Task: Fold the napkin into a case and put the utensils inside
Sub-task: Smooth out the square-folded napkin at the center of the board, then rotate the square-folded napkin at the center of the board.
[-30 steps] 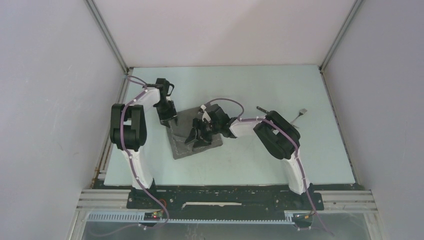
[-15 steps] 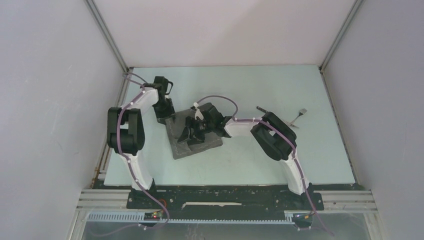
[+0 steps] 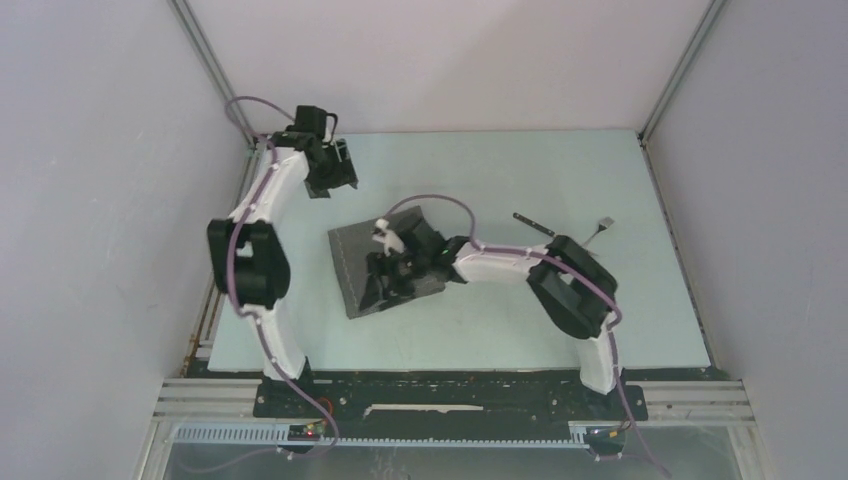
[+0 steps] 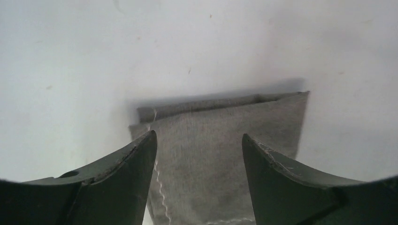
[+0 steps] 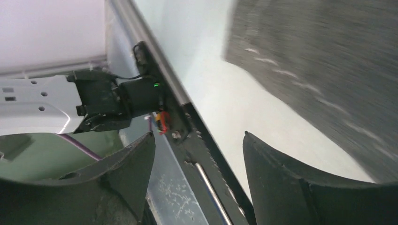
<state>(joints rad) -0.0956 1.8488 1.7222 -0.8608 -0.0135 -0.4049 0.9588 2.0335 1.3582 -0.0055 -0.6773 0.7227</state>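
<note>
My left pincer (image 4: pixel 199 140) stands with its jaws apart and nothing between them, raised over the far left corner of the counter (image 3: pixel 500 170), well clear of the napkin (image 3: pixel 352 262). Through its wrist camera I see the folded grey cloth lying flat below, a thicker folded edge along the far side and pale stitching down one hem. The napkin sits near the middle of the counter as a slanted rectangle. My right pincer (image 5: pixel 199 140) hovers low over the cloth's near left part, its jaws also spread and gripping nothing; its wrist view is blurred. The knife (image 3: pixel 531 222) and fork (image 3: pixel 601 227) lie on the bare counter to the right, apart from the napkin.
</note>
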